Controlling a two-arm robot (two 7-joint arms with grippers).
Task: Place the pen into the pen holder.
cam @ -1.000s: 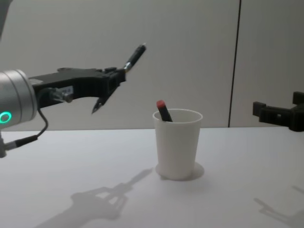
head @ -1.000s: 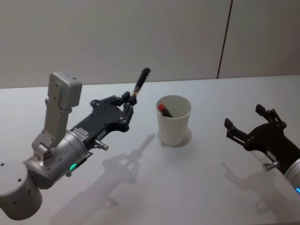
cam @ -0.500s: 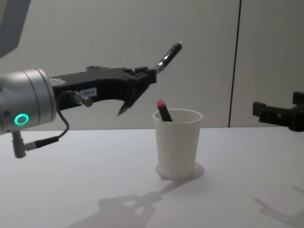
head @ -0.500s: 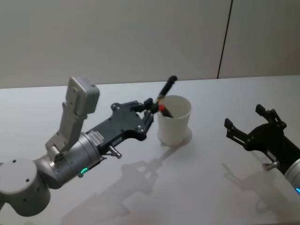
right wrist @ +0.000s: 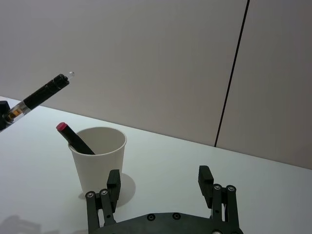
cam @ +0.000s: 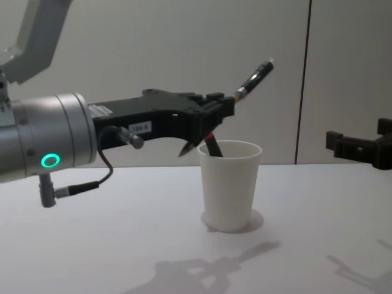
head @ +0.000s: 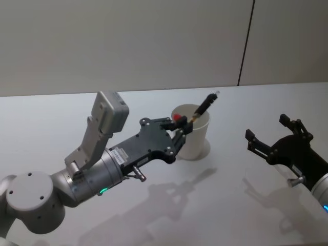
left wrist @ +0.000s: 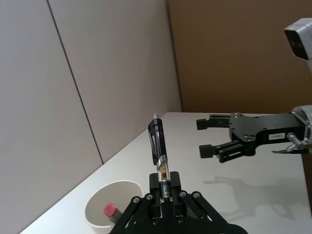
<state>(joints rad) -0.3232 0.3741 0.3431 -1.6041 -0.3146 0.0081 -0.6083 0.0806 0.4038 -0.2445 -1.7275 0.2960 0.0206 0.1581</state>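
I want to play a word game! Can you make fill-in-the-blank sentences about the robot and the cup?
The left gripper holds the pen, tilted, at the rim of a ____ paper cup.
The marker already in the cup has a ____ tip.
The right gripper, off to the side, is ____.
Missing words: white, red, open.

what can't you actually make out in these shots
- The pen: its lower end is hidden by the left gripper in the head view.
- The red-capped marker: everything below the rim is behind the wall of the pen holder in the right wrist view.
- The right gripper: all behind its fingers is cut off by the right edge in the chest view.
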